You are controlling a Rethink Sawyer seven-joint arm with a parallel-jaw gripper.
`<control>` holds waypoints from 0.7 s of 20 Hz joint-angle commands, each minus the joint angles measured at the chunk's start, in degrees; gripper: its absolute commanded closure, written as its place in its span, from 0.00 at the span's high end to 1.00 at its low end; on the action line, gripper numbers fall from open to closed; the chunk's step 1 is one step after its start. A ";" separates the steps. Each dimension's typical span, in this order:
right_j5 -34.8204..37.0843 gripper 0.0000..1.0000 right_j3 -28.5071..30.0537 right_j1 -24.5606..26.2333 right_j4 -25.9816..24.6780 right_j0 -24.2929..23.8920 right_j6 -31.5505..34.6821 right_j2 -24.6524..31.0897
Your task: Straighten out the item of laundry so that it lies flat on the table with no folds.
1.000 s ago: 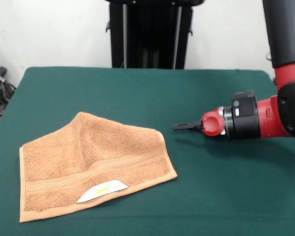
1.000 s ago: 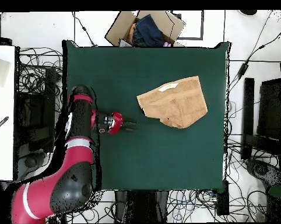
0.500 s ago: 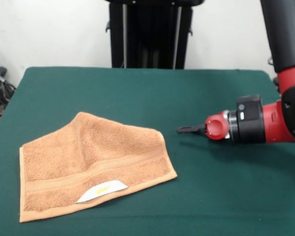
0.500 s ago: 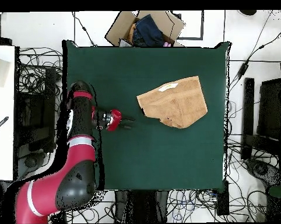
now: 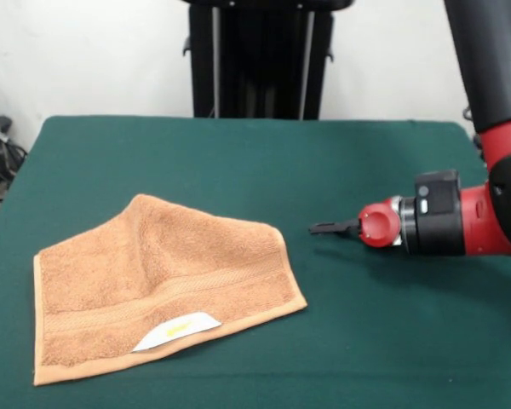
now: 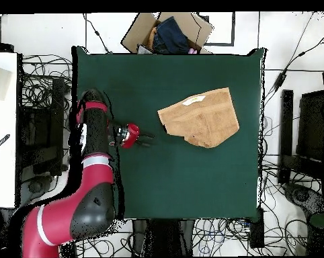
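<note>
1. Small orange-tan terry-cloth hand towel (image 5: 157,285) lay on the big rectangular table (image 5: 264,153) covered in dark green felt-like cloth, in the front view on the left and toward the near edge.
2. Towel was not flat: one part was doubled over, giving a slanted fold edge and a raised ridge through the middle.
3. Woven band ran across the towel close to its near hem. White label with a yellow mark (image 5: 177,331) sat on that hem, facing up.
4. Overhead, the towel (image 6: 199,117) was right of table centre, fully on the green cloth, clear of all table edges.
5. Red and black arm (image 5: 494,170) came in from the right side of the front view, wrist about horizontal, low over the table.
6. Black tool (image 5: 328,228) pointed at the towel, near its right corner but apart from it, not touching. It held nothing.
7. Tool looked like a thin dark sliver in the front view; overhead, its two fingers were wide open.
8. Cardboard box with dark clothing (image 6: 168,32) stood on the floor off one table edge; cables (image 6: 37,87) were strewn round the table.
</note>
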 commanded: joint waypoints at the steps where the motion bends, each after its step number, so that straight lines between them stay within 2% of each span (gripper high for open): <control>1: -29.08 1.00 -4.68 5.43 1.37 -1.08 -8.48 13.89; 14: -44.55 1.00 1.65 4.48 0.87 -6.22 -11.56 14.92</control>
